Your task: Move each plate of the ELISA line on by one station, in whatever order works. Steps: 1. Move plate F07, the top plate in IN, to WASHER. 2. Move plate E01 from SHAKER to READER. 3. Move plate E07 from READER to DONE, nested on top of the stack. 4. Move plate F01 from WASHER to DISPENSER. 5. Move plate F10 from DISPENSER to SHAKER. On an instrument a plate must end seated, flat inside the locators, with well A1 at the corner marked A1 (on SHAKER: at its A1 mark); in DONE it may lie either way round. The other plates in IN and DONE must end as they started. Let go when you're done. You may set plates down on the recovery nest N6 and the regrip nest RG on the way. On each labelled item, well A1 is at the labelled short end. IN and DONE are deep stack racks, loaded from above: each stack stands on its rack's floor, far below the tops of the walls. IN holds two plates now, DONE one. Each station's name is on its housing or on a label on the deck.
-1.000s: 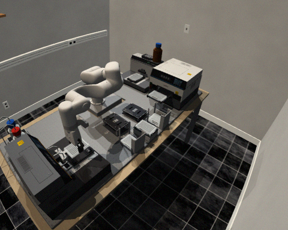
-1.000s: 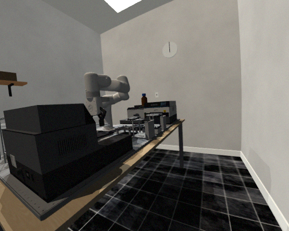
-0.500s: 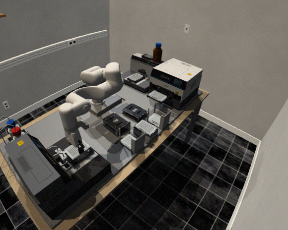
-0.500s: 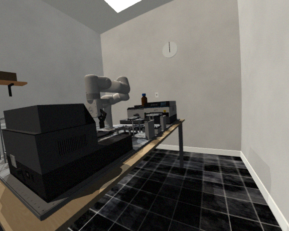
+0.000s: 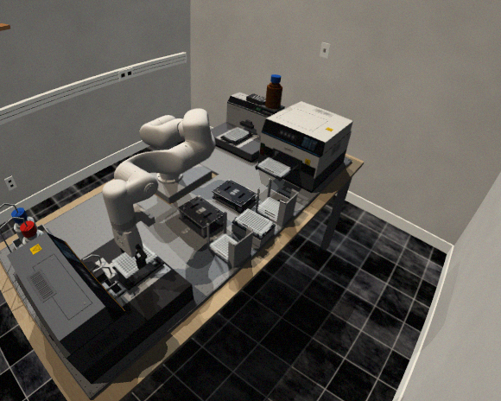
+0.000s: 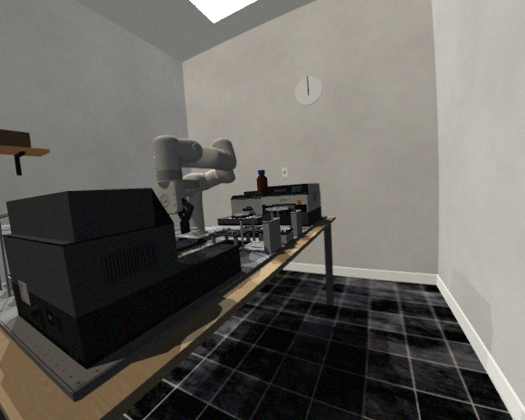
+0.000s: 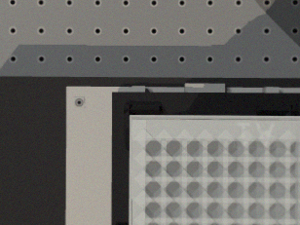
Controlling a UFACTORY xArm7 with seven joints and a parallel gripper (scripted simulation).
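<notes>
My gripper (image 5: 139, 258) is shut on a white well plate (image 5: 130, 263) and holds it flat just above the black nest (image 5: 149, 271) of the large grey instrument (image 5: 57, 294) at the front left of the deck. The wrist view shows the plate's corner and wells (image 7: 214, 169) over the black nest frame (image 7: 122, 145) and its pale base (image 7: 88, 155). I cannot read the plate's label. The fingers do not show in the wrist view. In the exterior view the gripper (image 6: 185, 224) hangs just behind the instrument's dark housing (image 6: 87, 253).
Plates sit on the white instrument's tray (image 5: 274, 167) and on the back instrument (image 5: 236, 135). Two empty black nests (image 5: 201, 213) (image 5: 234, 194) stand mid-deck. Two walled racks (image 5: 231, 248) (image 5: 279, 207) and a raised plate (image 5: 253, 222) line the front edge. Red- and blue-capped bottles (image 5: 24, 222) stand at the left.
</notes>
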